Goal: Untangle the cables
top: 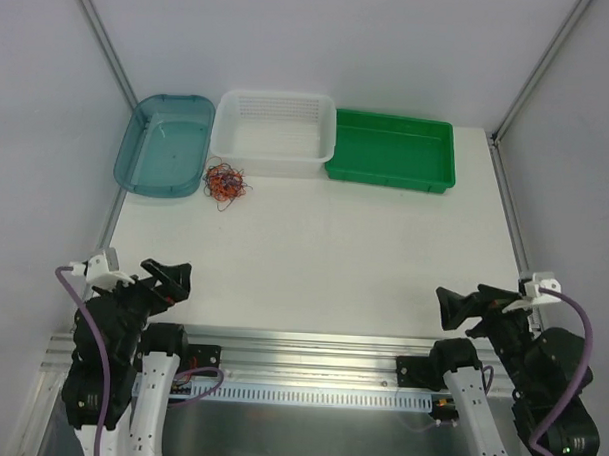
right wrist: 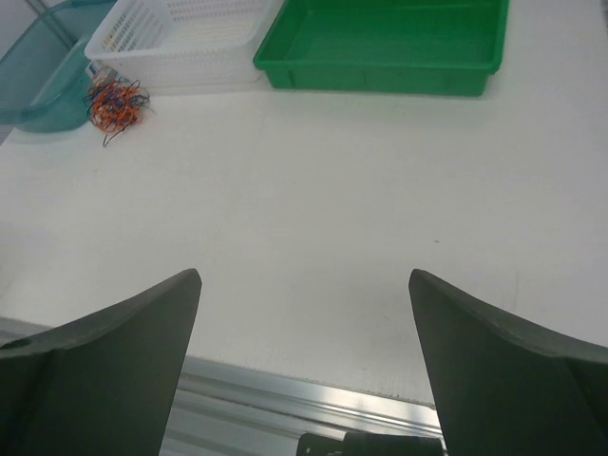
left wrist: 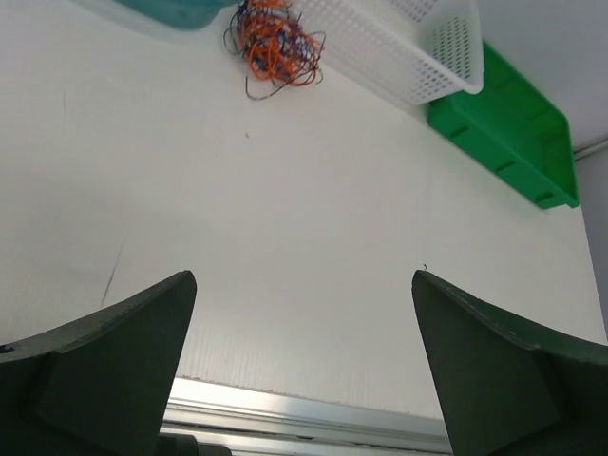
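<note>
Left gripper (left wrist: pixel 302 285) is hovering over the table's (top: pixel 334 249) near-left edge, jaws gaping, gripping nothing. Cables (top: pixel 225 182) are lying in an orange-and-dark tangle toward the far-left corner, just beside the teal bin (top: pixel 137 147) and white basket (top: pixel 228 135). Right gripper (right wrist: pixel 304 277) is hovering near-right, jaws spread, empty.

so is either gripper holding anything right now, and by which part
Nothing is held. The left gripper and right gripper are both open and empty, and the cables lie tangled on the table beside the white basket, untouched.
</note>
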Controlling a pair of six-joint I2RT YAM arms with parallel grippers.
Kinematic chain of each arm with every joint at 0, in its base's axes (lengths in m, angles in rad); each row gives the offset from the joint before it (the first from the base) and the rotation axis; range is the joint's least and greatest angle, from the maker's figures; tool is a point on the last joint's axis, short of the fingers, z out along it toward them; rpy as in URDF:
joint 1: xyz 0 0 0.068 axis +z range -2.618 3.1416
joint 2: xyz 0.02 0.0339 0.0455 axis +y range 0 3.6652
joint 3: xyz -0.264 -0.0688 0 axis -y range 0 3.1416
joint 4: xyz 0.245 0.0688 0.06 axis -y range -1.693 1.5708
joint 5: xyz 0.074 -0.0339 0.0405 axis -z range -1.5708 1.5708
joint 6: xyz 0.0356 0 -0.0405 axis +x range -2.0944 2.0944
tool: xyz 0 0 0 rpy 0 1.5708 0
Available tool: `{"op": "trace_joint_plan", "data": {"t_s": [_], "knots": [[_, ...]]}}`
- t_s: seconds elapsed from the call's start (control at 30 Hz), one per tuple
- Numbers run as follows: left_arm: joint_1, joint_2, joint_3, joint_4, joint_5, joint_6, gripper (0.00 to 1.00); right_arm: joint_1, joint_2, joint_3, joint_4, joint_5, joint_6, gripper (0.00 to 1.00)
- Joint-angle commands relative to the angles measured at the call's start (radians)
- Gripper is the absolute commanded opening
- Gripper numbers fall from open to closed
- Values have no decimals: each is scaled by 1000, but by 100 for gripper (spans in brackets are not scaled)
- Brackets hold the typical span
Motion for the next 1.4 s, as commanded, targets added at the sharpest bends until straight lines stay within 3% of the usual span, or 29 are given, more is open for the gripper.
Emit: {"op": "trace_joint_plan", "data": {"t_s": [0.0,0.23,0.43,0.6,0.77,0.97,1.37], "knots": [[6,140,-69,43,-14,-158,99,2,101,-29,76,-137,69,97],[5,453,-124,229,83,-278,99,3,187,-116,167,-254,152,97],[2,829,-23,360,86,-283,99,2,248,-158,146,-311,180,97],[-60,1088,91,463,-75,-335,99,5,244,-189,190,-343,205,97],[-159,1269,164,615,-242,-373,99,5,259,-187,224,-377,179,97],[-201,1484,242,692,-417,-397,96,5,256,-199,227,-423,136,97],[-199,1833,428,776,-453,-389,91,8,264,-247,271,-480,116,97]]}}
